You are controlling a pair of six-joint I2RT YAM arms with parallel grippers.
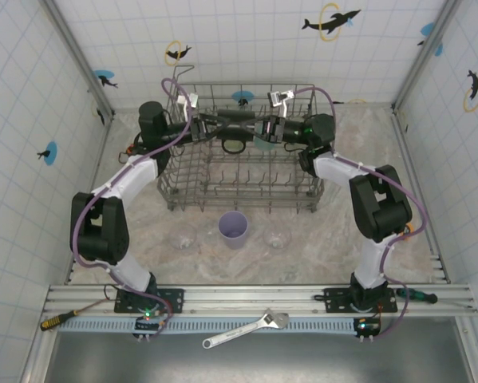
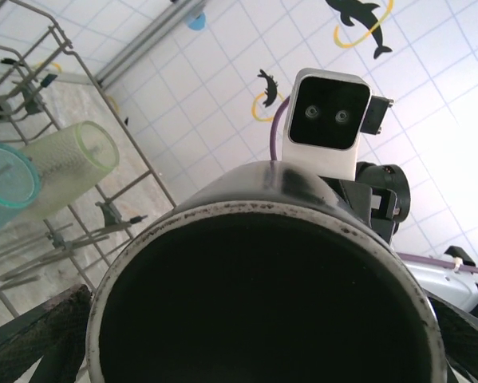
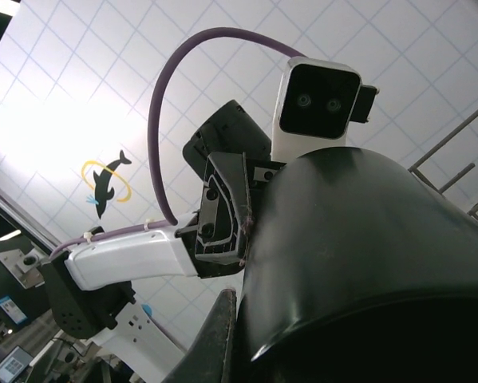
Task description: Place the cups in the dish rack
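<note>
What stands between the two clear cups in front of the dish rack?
A lavender cup, upright and mouth up, apart from both the left clear cup and the right clear cup; the top external view shows it.

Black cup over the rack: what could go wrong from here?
The black cup hangs over the dish rack in the shut right gripper, the left gripper open around it: an early release could drop it. The teal cup and green cup lie close and could be knocked.
</note>
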